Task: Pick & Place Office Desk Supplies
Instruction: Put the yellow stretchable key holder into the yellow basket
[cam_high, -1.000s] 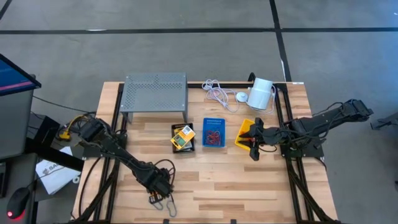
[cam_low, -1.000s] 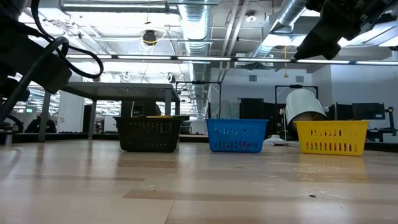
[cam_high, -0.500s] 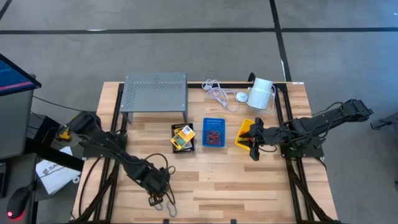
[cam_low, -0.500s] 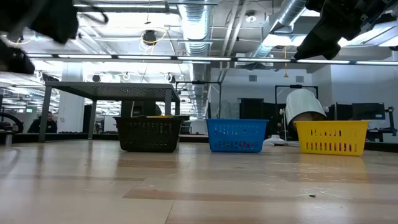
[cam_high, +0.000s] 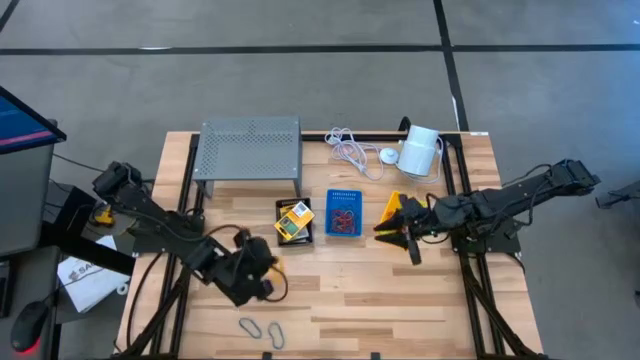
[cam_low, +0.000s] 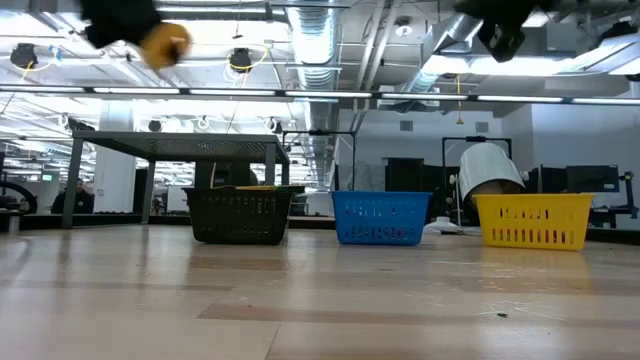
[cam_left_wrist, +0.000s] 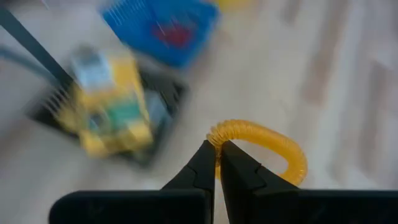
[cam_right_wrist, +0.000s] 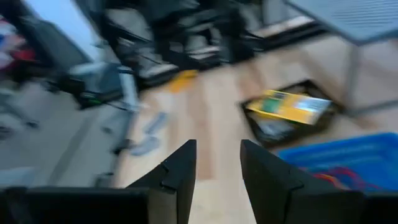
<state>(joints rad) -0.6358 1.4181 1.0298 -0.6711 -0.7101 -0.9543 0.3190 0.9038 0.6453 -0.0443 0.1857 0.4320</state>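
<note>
— What worries us here?

— The left gripper (cam_left_wrist: 216, 163) pinches the orange loop (cam_left_wrist: 267, 142) only by one end, fingers shut tight on it — a quick swing could twist it free over the bare tabletop (cam_high: 400, 300), short of the bins.

— And the arm's pose?

— We see it raised and bent near the front left, just short of the black bin (cam_high: 294, 221) holding the yellow card packets (cam_high: 294, 218); the blue bin (cam_high: 343, 214) with red loops sits beside that.

— The other arm?

— The right gripper (cam_right_wrist: 217, 163) hovers by the yellow bin (cam_high: 394, 212), fingers narrowly parted, holding nothing we can see.
</note>
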